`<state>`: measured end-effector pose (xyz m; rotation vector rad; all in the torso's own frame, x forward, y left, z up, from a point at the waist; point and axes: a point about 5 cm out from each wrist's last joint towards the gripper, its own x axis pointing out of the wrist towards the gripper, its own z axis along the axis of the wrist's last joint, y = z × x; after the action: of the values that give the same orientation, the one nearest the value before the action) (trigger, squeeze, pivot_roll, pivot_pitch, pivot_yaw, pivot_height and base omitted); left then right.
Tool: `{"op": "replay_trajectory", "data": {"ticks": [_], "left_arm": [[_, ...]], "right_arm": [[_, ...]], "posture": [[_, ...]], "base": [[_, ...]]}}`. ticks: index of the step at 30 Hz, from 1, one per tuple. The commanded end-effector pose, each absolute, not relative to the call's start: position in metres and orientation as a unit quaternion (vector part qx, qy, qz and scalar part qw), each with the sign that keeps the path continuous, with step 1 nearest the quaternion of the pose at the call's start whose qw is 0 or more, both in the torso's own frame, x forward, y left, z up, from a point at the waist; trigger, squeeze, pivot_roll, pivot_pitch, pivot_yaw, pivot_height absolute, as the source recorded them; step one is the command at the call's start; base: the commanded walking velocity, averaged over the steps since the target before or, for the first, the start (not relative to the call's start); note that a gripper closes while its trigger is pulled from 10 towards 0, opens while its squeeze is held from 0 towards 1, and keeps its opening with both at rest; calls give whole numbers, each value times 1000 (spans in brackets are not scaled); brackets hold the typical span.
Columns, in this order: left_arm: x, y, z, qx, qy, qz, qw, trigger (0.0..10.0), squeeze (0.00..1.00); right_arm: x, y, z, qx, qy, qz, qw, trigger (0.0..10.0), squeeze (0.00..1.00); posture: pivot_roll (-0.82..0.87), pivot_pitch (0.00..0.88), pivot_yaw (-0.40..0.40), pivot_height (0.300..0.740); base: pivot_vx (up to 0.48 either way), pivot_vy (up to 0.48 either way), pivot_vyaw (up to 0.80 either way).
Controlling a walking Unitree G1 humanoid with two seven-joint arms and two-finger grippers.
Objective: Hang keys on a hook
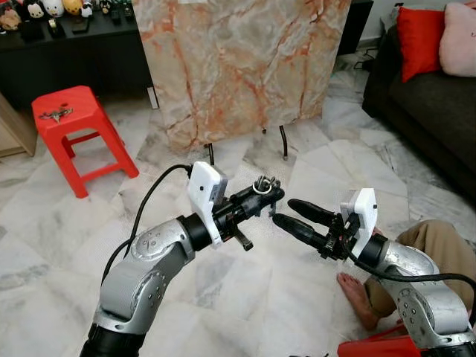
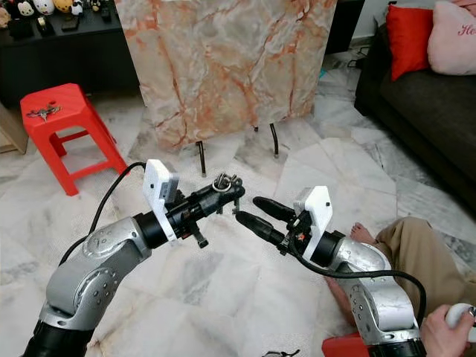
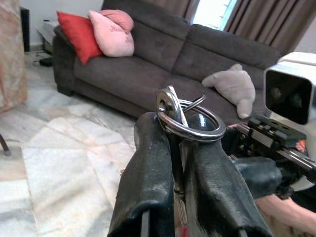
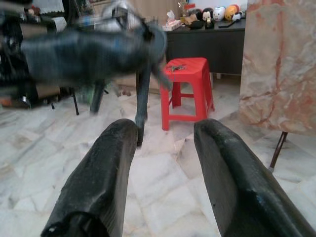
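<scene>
A bunch of keys on a metal ring [image 1: 265,184] sticks up from the tips of my left gripper [image 1: 271,195], which is shut on it at mid-height over the marble floor. In the left wrist view the ring [image 3: 185,116] loops over both black fingers [image 3: 153,168], with a key blade pinched between them. My right gripper [image 1: 282,210] is open, its tips just right of and slightly below the left gripper's tips, with nothing between them. The right wrist view looks past its spread fingers [image 4: 111,163] at the blurred left gripper [image 4: 98,47].
A marble-patterned panel [image 1: 238,67] on thin black legs stands ahead. A red stool [image 1: 67,108] at the left carries another small set of keys [image 1: 56,114]. A dark sofa [image 1: 431,104] with cushions is at the right. A person's foot [image 1: 357,294] and leg [image 1: 439,245] lie at the lower right.
</scene>
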<state>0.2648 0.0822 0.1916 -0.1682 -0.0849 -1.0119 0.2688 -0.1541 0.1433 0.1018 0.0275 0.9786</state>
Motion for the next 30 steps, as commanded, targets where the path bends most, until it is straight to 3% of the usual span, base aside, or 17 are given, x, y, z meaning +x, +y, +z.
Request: {"op": "replay_trajectory", "data": {"ticks": [1,19,30], "left_arm": [[261,78,191,-79,-35,-499,862,10000,0],[251,67,197,-88,-33,-544,834,10000,0],[247,64,203,-102,-38,-560,821,10000,0]], "right_arm": [[268,-153,147,51,4,472,880,10000,0],[268,-139,131,67,33,473,878,10000,0],[268,-141,125,120,49,463,877,10000,0]], "posture": [[-151,121,-24,727],[-147,126,-20,727],[-149,126,-20,727]], "base": [[0,0,0],[0,0,0],[0,0,0]]}}
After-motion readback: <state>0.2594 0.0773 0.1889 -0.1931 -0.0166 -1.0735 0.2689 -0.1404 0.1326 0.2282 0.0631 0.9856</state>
